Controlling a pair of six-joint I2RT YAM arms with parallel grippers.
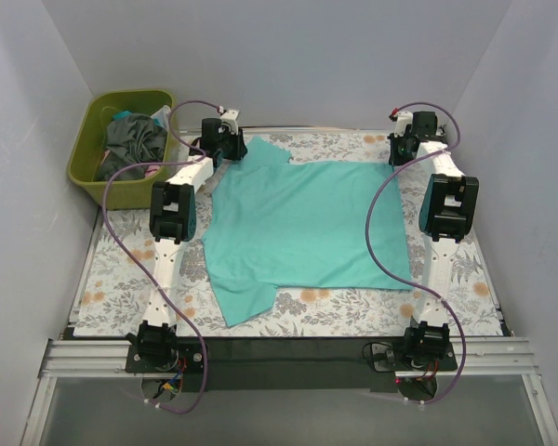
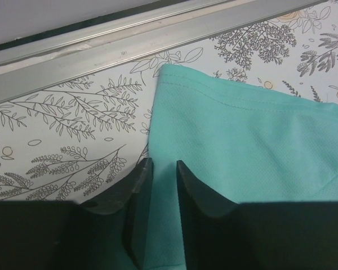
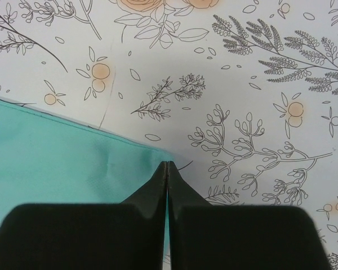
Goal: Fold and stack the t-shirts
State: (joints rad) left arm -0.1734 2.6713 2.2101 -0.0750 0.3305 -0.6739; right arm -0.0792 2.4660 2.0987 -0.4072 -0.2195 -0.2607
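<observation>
From above, nothing is folded or stacked yet. One teal t-shirt [image 1: 302,228] lies spread flat between the left gripper [image 1: 225,139] and the right gripper [image 1: 405,147]. More clothes [image 1: 130,144] wait in the green plastic basket [image 1: 121,193] beyond the left gripper.

Left wrist: the jaws stand a sliver apart at the fine-knit, stitched hem; I cannot tell whether they pinch it.

Right wrist: the jaws are pressed together on the shirt's pointed corner, over the floral table cover [image 3: 242,84].
</observation>
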